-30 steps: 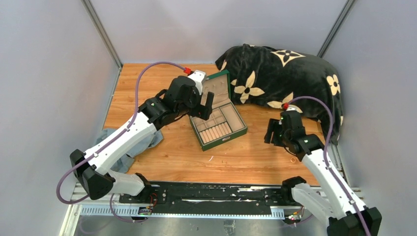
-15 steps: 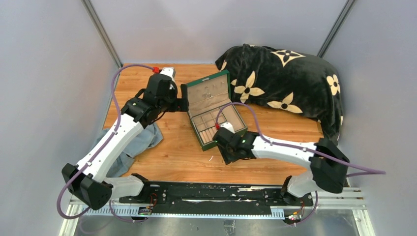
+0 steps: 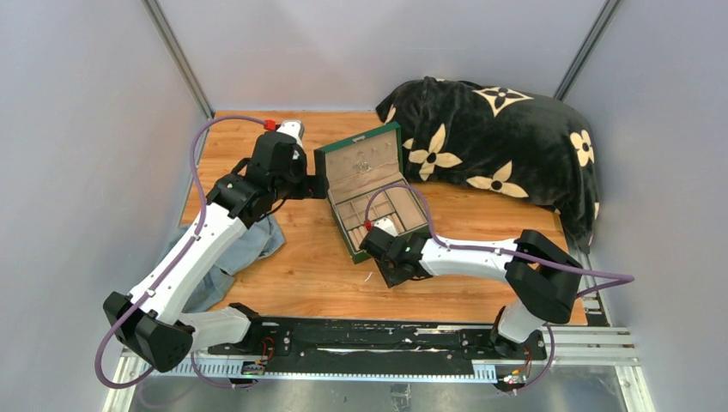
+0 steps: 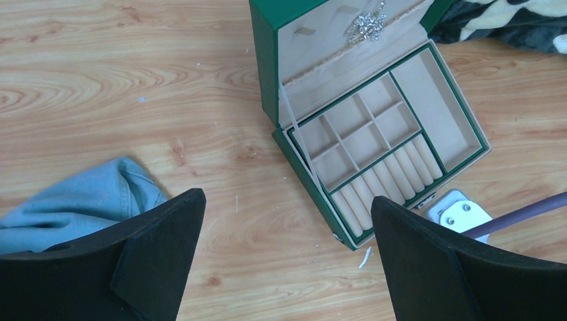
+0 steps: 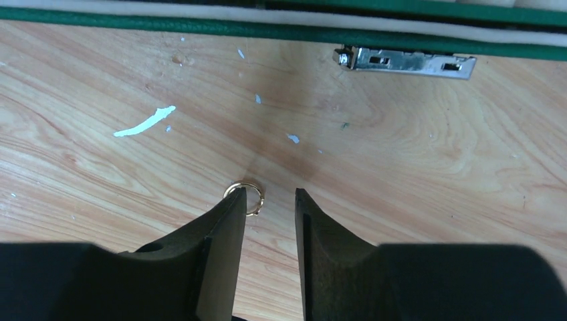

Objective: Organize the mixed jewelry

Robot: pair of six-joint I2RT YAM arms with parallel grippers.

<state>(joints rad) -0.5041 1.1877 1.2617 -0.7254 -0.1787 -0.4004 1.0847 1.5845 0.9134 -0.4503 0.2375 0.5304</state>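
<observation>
1. Shifted slightly left since half a second ago: right gripper [image 5: 271, 194], low over counter [image 5: 434, 154], jaws narrow but apart, clamping nothing.
2. At its left fingertip, partly hidden: one gold ring [image 5: 249, 198], flat on wood.
3. Just beyond: green box [image 5: 200, 28] front edge and latch [image 5: 404, 61]; open wood either side.
4. Inside raised lid: one silvery cluster [image 4: 366, 23].
5. Spread wide, holding nothing, above counter left of box: left gripper [image 4: 286, 198].

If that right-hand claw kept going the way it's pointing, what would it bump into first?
Probably the wooden table: the right gripper points down at it, just short of the green box. The small gold ring lies by one fingertip, so it might touch that first; depth is hard to judge.
</observation>
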